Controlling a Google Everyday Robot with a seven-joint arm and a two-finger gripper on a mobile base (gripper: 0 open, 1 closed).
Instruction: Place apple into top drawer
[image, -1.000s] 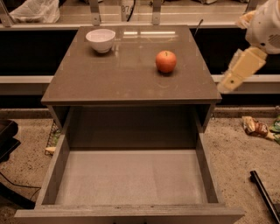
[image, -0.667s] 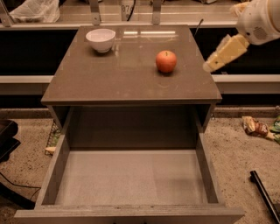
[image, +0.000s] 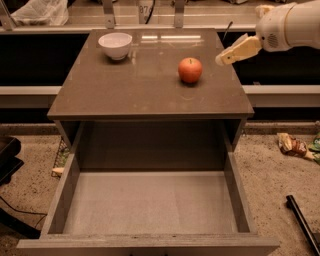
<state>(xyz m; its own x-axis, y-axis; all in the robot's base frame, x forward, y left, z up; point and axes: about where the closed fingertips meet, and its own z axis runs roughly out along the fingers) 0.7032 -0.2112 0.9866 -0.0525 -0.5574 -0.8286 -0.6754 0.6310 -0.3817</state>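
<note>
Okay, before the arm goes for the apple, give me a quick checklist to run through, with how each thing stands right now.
1. Apple reachable: ok. It sits upright on the cabinet top, touching nothing else.
2. Top drawer open: ok. It is pulled well out, and nothing shows on its bottom.
3. Gripper at the apple: not ok. It hangs on the picture's right side of the apple, over the cabinet's right edge and apart from the fruit.
4. White bowl out of the way: ok. It stands at the back left, far from the apple.
5. Apple held: not ok. It rests on the cabinet top.
</note>
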